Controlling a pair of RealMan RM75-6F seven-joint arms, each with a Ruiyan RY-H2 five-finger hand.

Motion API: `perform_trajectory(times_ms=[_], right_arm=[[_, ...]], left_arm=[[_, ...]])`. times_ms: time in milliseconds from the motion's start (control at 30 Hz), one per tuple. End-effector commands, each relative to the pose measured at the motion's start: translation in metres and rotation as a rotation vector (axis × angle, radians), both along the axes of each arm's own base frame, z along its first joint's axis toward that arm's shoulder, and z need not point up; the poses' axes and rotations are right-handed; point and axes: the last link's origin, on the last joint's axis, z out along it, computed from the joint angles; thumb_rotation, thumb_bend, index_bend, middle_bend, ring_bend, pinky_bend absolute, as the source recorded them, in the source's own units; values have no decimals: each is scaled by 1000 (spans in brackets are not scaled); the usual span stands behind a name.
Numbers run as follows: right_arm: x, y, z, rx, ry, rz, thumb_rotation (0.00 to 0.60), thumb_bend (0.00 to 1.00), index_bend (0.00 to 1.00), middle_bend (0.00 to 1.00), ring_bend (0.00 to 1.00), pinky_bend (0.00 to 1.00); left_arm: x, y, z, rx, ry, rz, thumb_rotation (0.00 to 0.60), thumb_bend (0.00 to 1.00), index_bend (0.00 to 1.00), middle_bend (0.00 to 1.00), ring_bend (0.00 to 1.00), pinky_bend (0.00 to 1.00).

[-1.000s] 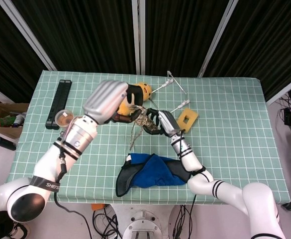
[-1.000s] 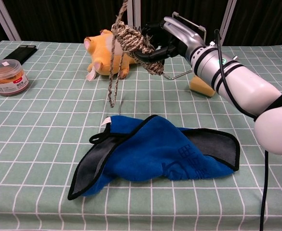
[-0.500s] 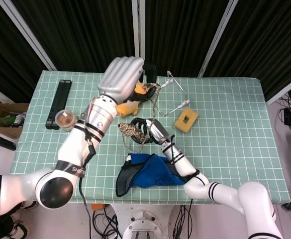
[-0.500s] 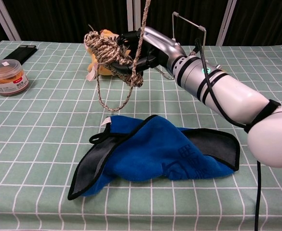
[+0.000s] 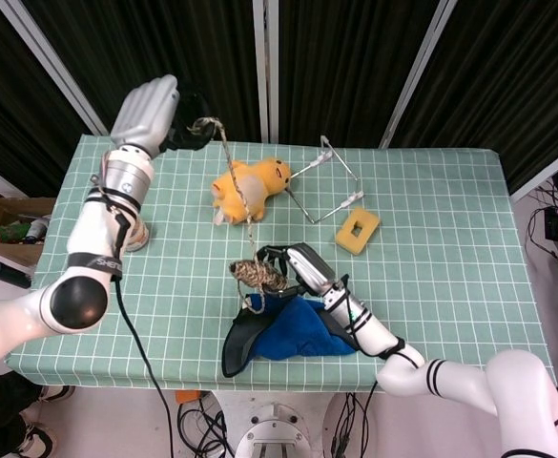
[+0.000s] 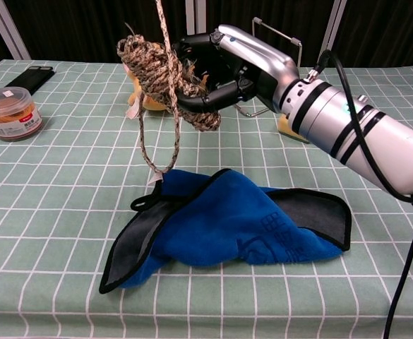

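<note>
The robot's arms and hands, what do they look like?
Both arms are glossy white with black bands at the joints. The left hand and right hand have silver-grey backs and black fingers. A black cable trails along the left arm, which carries small lettering; another runs beside the right forearm.

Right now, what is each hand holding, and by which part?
The right hand grips the rope bundle around its coiled body. The left hand holds the rope's free end, raised above the table.
</note>
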Motion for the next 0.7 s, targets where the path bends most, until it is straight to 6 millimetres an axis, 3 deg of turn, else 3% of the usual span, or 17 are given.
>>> perform_trajectory(times_ms=[33, 700], right_arm=[[-3, 7, 5, 0, -16, 15, 600, 695, 781, 599, 562, 721], [-13, 13, 52, -88, -202, -27, 600, 735, 783, 600, 563, 722]], left_arm=[[-21, 10, -3, -6, -1, 50, 600, 533, 707, 554, 530, 671], [-123, 35, -56, -98, 92, 228, 600, 533, 710, 560, 535, 676]])
